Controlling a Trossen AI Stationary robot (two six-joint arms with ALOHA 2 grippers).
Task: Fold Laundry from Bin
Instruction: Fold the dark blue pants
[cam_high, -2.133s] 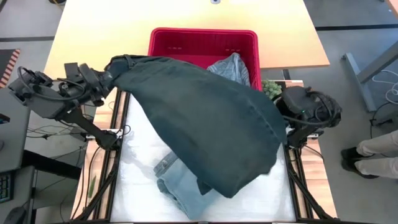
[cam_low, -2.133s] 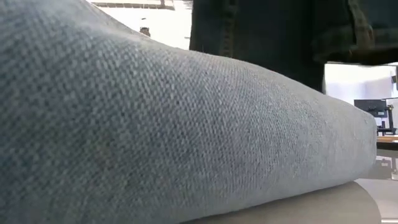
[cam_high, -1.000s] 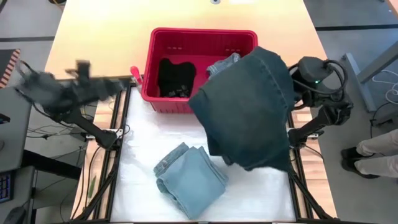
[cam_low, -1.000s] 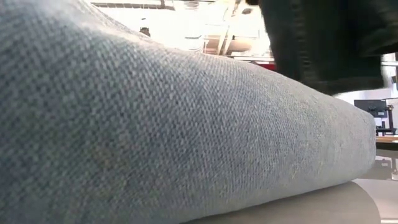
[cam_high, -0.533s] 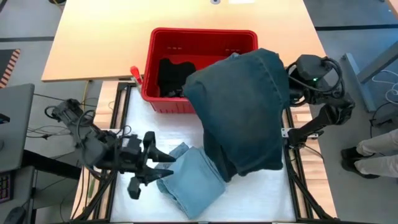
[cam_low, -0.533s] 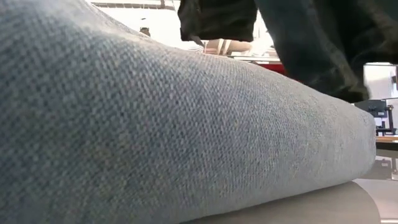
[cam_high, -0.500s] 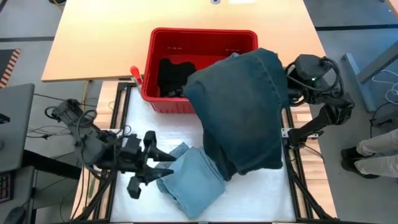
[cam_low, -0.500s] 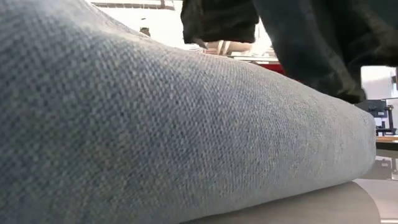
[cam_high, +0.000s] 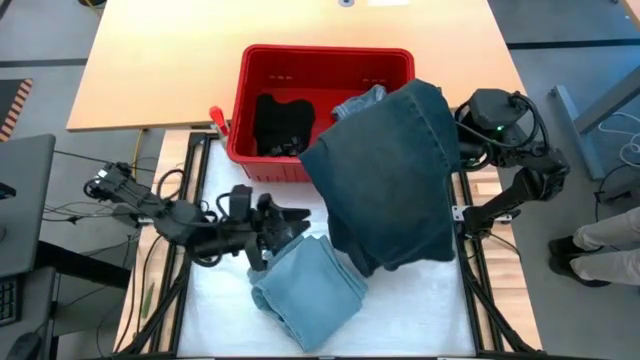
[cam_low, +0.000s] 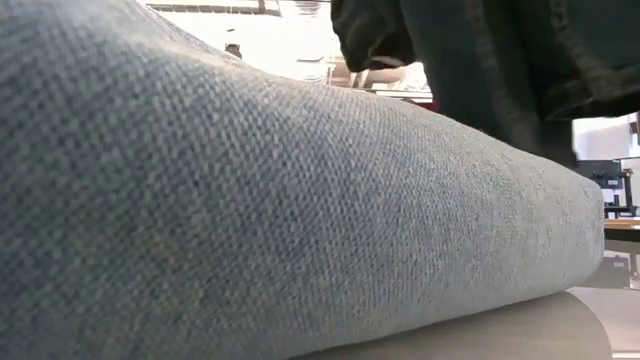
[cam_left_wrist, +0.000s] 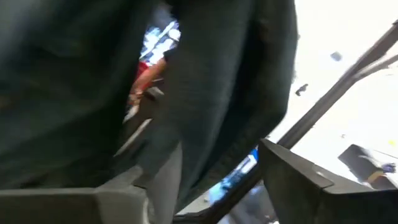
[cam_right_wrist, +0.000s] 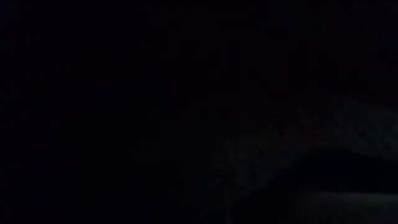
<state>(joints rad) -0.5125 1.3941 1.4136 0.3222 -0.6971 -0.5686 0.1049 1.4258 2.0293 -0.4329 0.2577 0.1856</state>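
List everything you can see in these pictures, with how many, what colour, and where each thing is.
Bin: one, red, far middle of the table.
Black garment: one, black, inside the bin, left part.
Striped garment: one, blue-white, in the bin, peeking from under the dark jeans.
Dark jeans: one, dark denim blue, hanging from the right gripper over the bin's right corner and the white mat.
Light jeans: one, pale blue, folded on the white mat, near side.
Person: one, legs only, far right floor.
Left gripper: open, beside the light jeans.
Right gripper: hidden by the dark jeans, shut on them.
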